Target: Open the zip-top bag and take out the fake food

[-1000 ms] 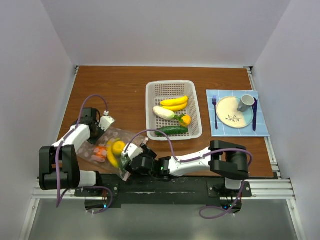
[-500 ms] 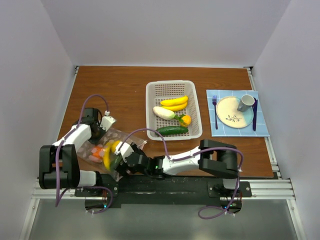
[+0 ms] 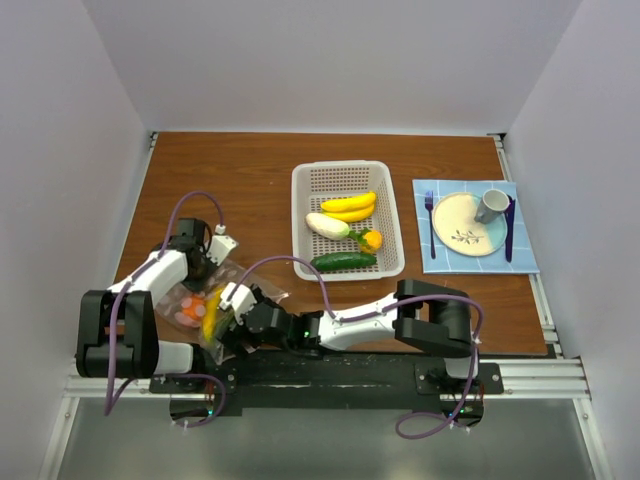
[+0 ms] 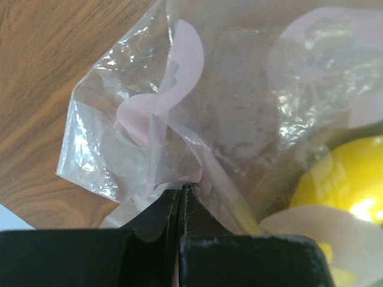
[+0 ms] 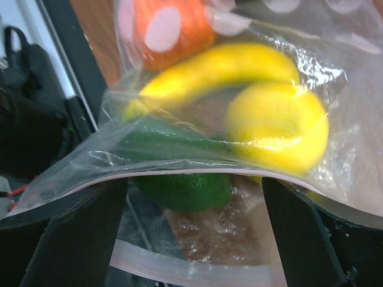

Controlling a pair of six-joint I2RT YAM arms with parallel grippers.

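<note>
The right claw (image 5: pixel 188 239) has travelled left along the near edge of the worktop (image 3: pixel 250 180) since the earlier frame, and the zip-top bag (image 3: pixel 200 300) has bunched up toward the left arm.

The step in hand appears to be reaching into the open bag. Its mouth faces the right wrist camera, and part of the fake food is inside: a banana (image 5: pixel 209 69), a lemon (image 5: pixel 278 128), a green piece (image 5: pixel 179 173) and an orange-red piece (image 5: pixel 170 27). Other pieces already lie in the basket (image 3: pixel 305 190).

Check the claws:
- The left claw (image 4: pixel 180 190) is pressed together on a fold of the bag's plastic at the far end, with no gap between the fingers.
- The right claw stands wide apart. The pink zip strip (image 5: pixel 197 172) spans it from finger to finger, but nothing is gripped.

For the next move, you probably need to keep the left pinch as an anchor, then reach the right claw past the strip to close on one piece.
</note>
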